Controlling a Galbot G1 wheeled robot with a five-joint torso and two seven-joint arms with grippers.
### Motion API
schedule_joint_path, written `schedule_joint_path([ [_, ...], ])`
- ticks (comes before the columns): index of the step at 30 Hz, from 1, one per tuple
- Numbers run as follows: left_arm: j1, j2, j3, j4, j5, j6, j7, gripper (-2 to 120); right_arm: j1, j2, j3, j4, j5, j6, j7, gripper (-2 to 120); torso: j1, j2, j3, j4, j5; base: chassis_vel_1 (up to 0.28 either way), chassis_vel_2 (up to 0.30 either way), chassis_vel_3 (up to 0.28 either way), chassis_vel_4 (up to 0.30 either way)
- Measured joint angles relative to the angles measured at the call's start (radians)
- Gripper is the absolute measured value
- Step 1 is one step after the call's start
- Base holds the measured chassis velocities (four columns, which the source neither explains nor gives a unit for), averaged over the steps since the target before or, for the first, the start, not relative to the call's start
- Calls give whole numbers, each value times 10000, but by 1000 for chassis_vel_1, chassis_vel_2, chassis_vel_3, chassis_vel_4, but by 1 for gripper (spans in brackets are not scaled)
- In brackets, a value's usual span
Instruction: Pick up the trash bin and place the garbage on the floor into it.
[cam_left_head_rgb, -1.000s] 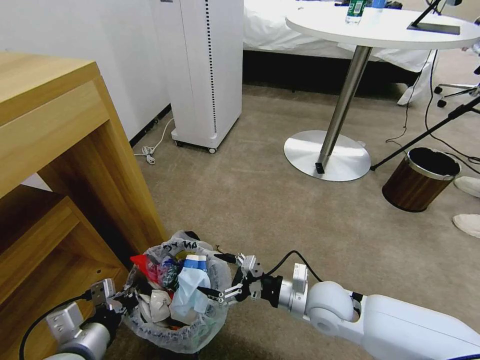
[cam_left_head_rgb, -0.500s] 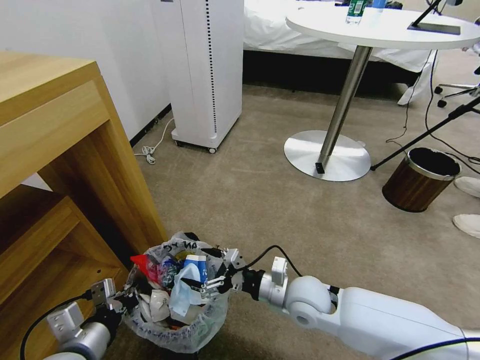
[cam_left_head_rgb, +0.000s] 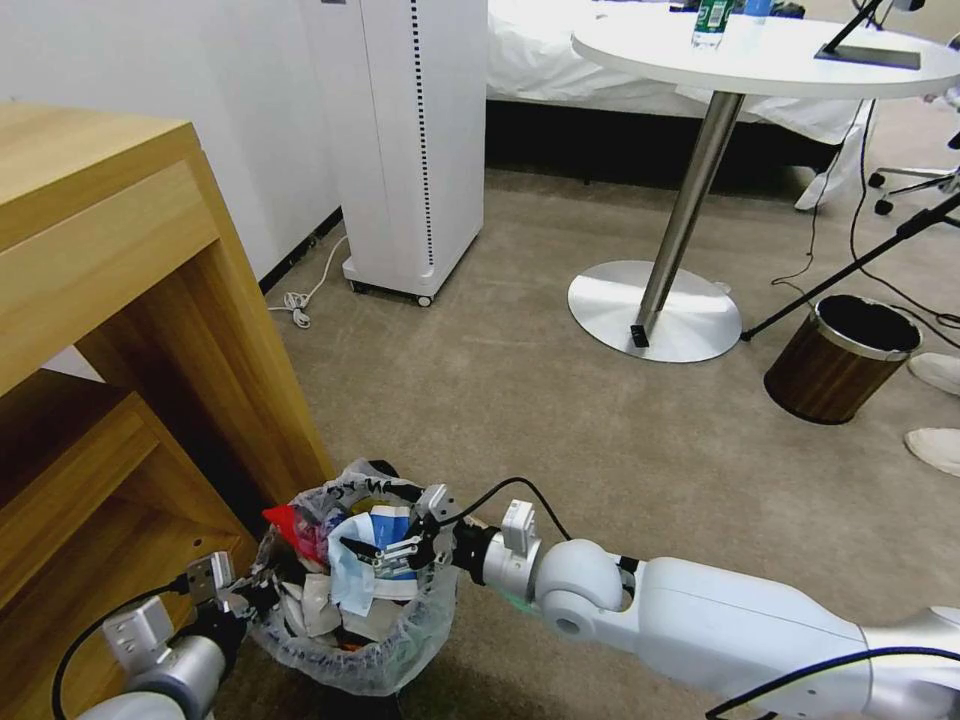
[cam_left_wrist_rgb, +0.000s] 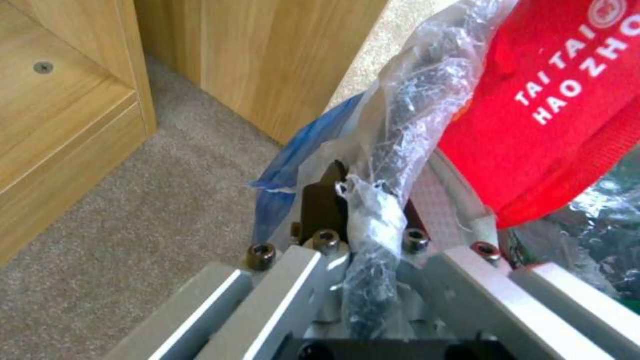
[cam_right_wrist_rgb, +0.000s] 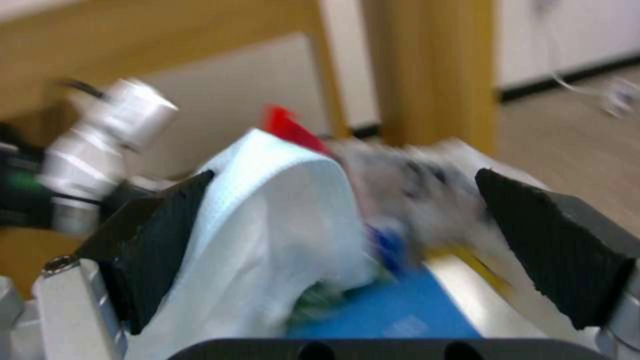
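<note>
While over the trash bin (cam_left_head_rgb: 400, 650) | right pincer (cam_left_head_rgb: 385, 552) spread wide, seemingly touching blue mask (cam_left_head_rgb: 347, 575)

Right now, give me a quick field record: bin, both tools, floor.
bin: lined bin beside wooden shelf unit, heaped with garbage
left tool: shut on the bin's bagged rim, near the red bag
right tool: open above the garbage, pads either side of the mask
floor: carpet beyond the bin shows no litter
</note>
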Motion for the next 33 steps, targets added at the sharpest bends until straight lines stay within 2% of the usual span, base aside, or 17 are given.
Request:
schedule_joint_path([
  [6,-24,0,0,9,-2,0,0,1,13,-14,15,26,8,103,-215,100,1,0,1,0,0,0,0,0,0],
  [9,-92,1,0,21,-22,1,-1,1,49,-61,45,109,81,326,-671,100,0,1,0,-1,0,0,0,0,0],
  [22,-71,5,-2,92,-24,6,-10,1,-86,-196,308,195,80,537,-1031,100,0,0,0,0,1,0,0,0,0],
  [33,-48,-21,72,86,26,-18,-5,1,-714,-1026,325,520,142,191,-602,100,0,1,0,-1,2,0,0,0,0],
])
